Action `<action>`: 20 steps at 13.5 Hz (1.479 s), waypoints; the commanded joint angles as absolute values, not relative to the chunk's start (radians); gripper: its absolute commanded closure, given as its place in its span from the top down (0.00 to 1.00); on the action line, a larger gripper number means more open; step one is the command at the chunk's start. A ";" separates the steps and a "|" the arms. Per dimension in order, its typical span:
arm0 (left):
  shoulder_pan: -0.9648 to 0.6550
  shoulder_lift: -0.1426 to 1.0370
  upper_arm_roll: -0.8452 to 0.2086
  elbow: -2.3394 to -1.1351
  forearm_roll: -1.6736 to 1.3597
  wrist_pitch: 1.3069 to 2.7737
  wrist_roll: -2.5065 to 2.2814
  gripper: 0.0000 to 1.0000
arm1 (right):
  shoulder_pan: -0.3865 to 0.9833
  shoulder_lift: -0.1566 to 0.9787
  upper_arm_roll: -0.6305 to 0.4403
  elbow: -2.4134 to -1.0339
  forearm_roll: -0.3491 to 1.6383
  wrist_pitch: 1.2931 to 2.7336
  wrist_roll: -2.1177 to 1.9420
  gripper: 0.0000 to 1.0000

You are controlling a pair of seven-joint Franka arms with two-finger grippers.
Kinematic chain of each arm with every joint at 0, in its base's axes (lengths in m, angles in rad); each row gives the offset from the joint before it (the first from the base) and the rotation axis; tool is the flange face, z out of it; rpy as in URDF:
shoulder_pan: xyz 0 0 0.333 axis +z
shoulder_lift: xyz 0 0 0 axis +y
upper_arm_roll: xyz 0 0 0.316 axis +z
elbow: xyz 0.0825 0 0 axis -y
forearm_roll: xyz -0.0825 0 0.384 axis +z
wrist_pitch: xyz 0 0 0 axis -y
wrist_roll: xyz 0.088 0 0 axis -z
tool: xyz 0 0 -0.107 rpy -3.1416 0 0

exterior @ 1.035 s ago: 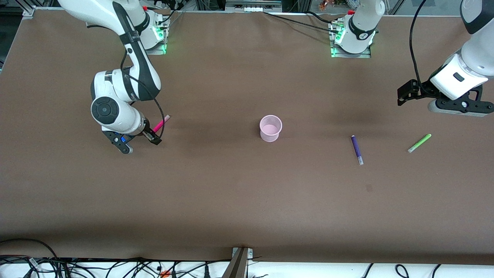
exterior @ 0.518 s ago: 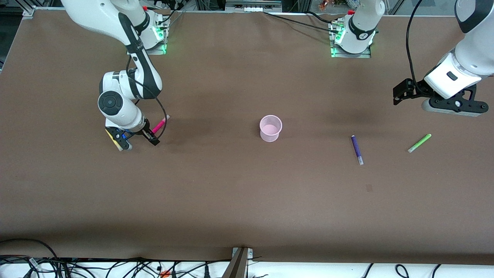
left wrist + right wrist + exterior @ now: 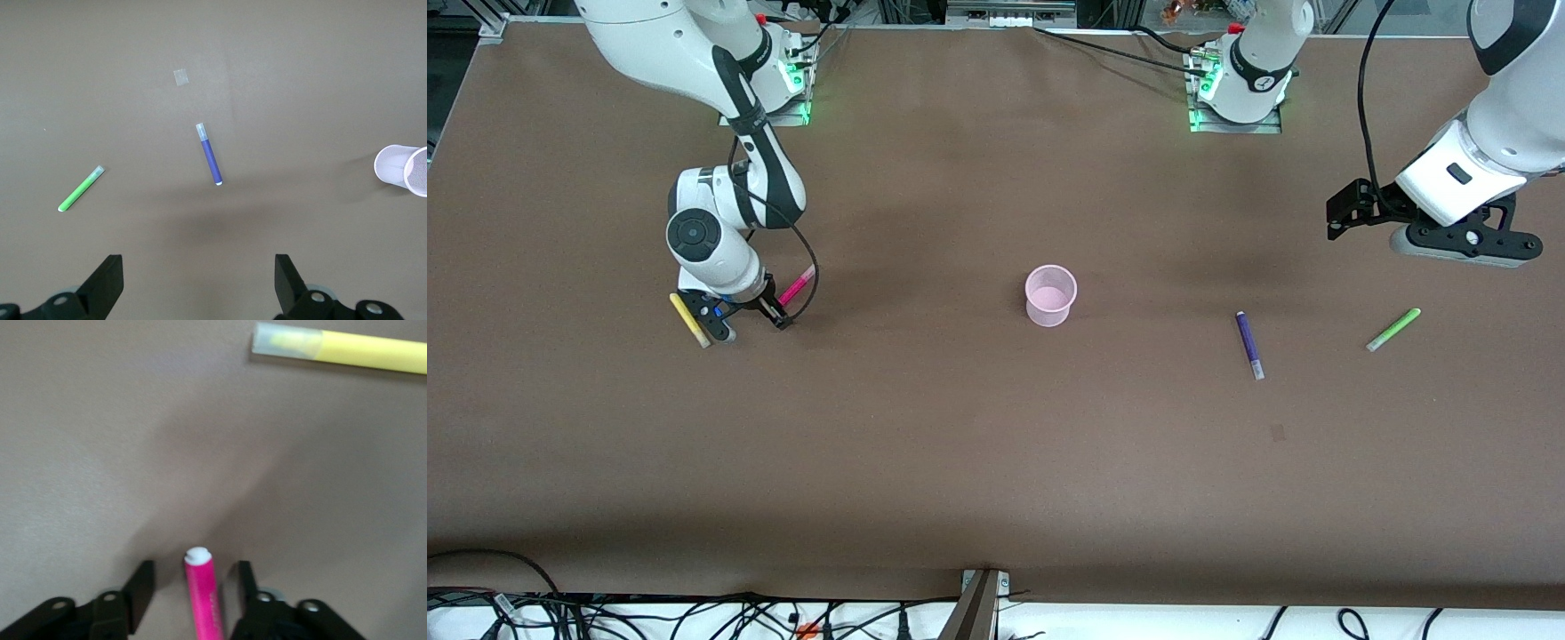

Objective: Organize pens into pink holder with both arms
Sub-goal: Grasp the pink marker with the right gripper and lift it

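Holder (image 3: 1050,295) at frame centre apparently empty, four pens still out; right gripper (image 3: 751,314) open astride pink pen (image 3: 204,597), not visibly clamped; left gripper (image 3: 199,288) open, empty, upper right.

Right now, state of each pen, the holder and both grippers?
Magenta-pink marker pen: on table, between right gripper fingers, ungrasped.
Yellow marker pen: lying beside it.
Purple marker pen: lying.
Bright green marker pen: lying.
Translucent pink plastic holder: upright, empty.
Left gripper: open, raised.
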State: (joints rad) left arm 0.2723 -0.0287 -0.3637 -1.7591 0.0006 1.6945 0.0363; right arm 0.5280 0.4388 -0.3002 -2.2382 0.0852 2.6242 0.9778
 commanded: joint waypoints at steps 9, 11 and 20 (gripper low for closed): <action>0.270 -0.028 -0.373 -1.720 0.021 1.664 0.040 1.00 | 0.540 0.325 -0.291 -2.177 0.098 2.484 1.029 0.00; 0.270 -0.028 -0.373 -1.720 0.021 1.657 0.040 1.00 | 0.558 0.308 -0.276 -2.038 0.098 2.328 1.128 0.00; 0.270 -0.026 -0.373 -1.721 0.063 1.634 0.012 1.00 | 0.706 0.495 -0.278 -1.499 0.071 2.077 1.373 0.00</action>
State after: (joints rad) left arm 0.2723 -0.0289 -0.3682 -1.7415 0.0390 1.6668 0.0278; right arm 0.6950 0.4447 -0.2703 -1.5938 0.0828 2.1026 1.3412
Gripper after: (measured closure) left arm 0.000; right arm 0.824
